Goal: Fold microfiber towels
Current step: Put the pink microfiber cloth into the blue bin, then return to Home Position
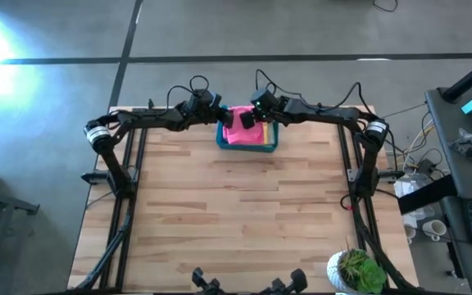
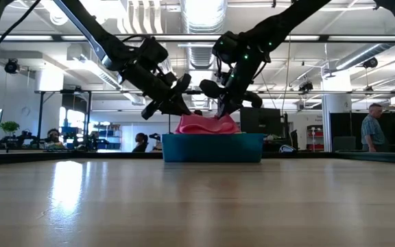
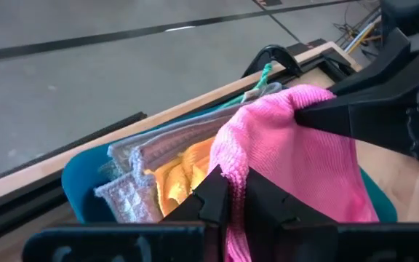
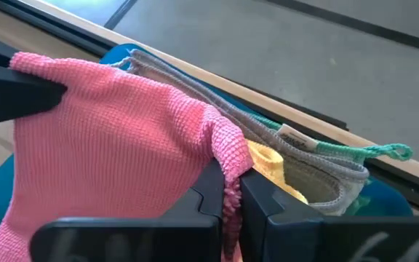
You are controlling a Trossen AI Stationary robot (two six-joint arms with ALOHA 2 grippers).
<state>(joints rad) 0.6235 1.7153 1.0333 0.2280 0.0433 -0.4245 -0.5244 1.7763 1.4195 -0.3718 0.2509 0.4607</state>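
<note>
Left claw (image 3: 228,191) pinched shut on one edge of pink towel (image 3: 297,160); right claw (image 4: 228,191) clamped on opposite edge. Towel hangs slack between them, over blue bin (image 1: 247,145) at top centre of high view, far edge of worktop (image 1: 236,213). Grey towel (image 4: 318,156) and yellow towel (image 4: 271,164) lie beneath in bin. Cloth looks light, limp, grippy; corners likely best hold for spreading flat.
</note>
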